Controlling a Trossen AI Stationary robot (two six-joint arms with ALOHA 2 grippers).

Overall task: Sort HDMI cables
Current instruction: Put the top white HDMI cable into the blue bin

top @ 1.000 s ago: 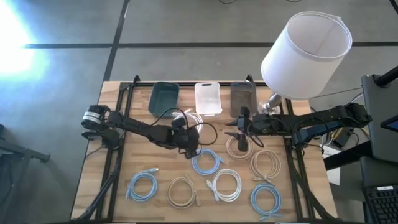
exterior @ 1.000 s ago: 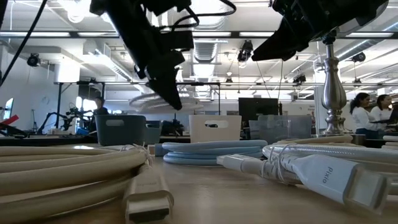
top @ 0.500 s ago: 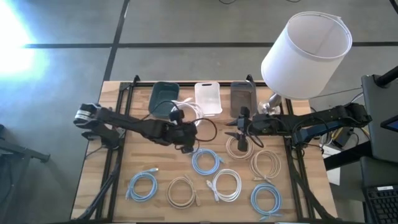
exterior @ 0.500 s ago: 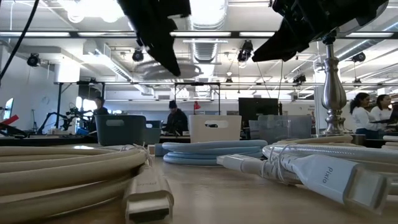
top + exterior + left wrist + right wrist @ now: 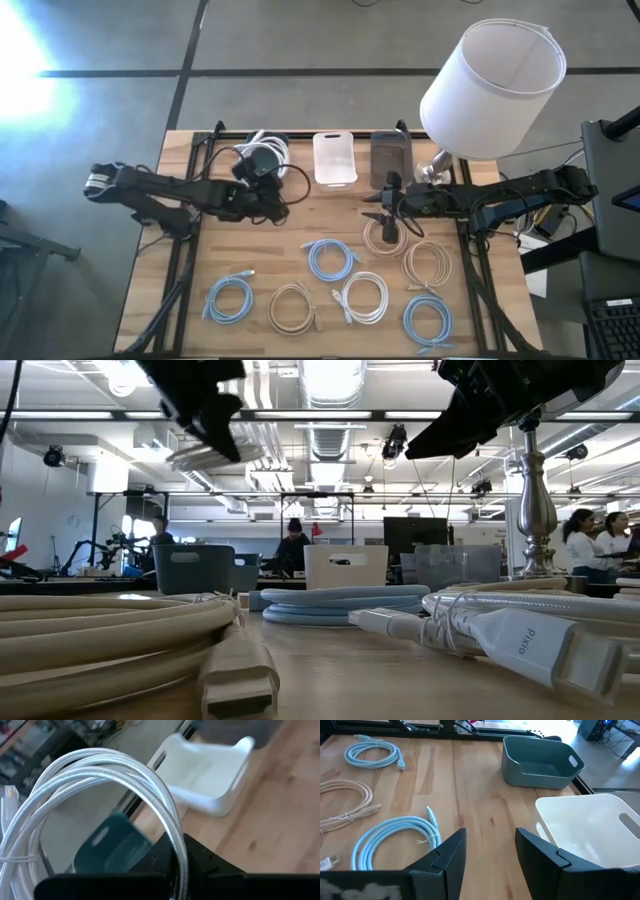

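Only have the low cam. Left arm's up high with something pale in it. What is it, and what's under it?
Observer: The left gripper is shut on a white cable coil, held above the teal bin.
Operator: And the right arm? I just see a dark shape up top.
Observer: The right gripper is open and holds nothing. It hovers over a beige cable coil near the grey bin.
Operator: How many coils are on the table?
Observer: Seven lie on the table: three light blue, three beige, one white.
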